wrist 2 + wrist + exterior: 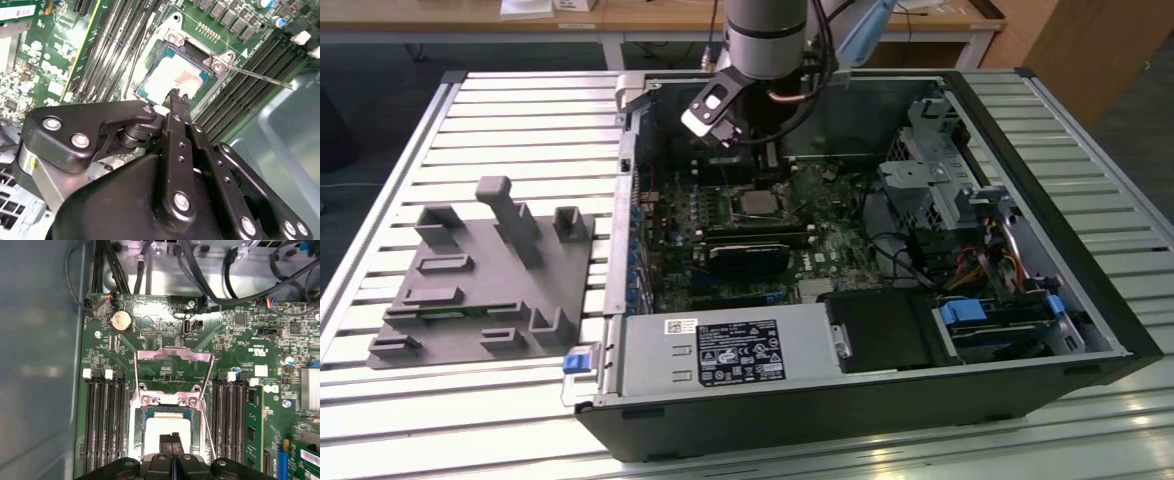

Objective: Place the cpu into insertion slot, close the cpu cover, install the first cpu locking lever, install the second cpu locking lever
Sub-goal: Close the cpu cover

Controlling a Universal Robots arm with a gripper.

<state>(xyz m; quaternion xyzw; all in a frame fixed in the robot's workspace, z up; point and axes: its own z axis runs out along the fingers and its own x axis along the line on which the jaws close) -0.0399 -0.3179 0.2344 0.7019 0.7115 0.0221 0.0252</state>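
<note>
Second wrist view: the end effector [178, 96], pinched closed, hangs over the flat, dull-silver square cpu [174, 75].

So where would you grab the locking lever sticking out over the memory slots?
Probably near the free end of the locking lever, coming from above with jaws closing across it. It is a thin straight rod running out from a corner of the insertion slot across the memory slots.

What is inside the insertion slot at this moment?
In the first wrist view, the cpu lies in the insertion slot with its silver-grey top up. The gripper hangs over one edge of the cpu and hides that part. What lies under the cpu cannot be seen.
</note>
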